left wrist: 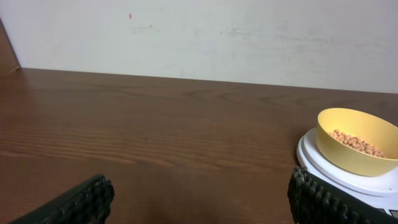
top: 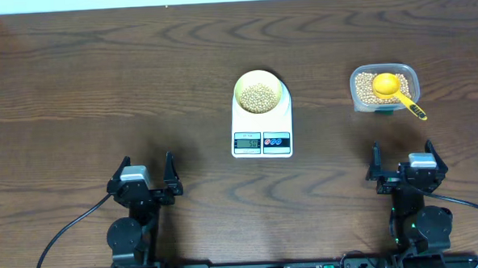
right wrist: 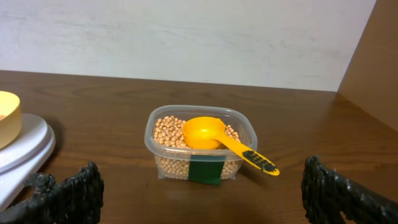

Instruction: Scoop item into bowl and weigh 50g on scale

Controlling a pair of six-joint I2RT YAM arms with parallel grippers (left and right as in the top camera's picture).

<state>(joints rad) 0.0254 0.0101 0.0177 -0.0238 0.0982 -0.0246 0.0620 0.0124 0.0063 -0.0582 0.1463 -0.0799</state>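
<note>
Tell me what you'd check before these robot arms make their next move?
1. The small round pale-yellow bowl sits on the platform of the white rectangular digital scale: ok.
2. The small tan beans are in that bowl: ok.
3. The display shows the target weight: cannot tell, digits too small.
4. The bright yellow plastic scoop lies in the clear plastic tub of beans, handle over the rim: ok.
5. The left gripper is open and empty: ok.
6. The right gripper is open and empty, on the tub's side: ok.
</note>
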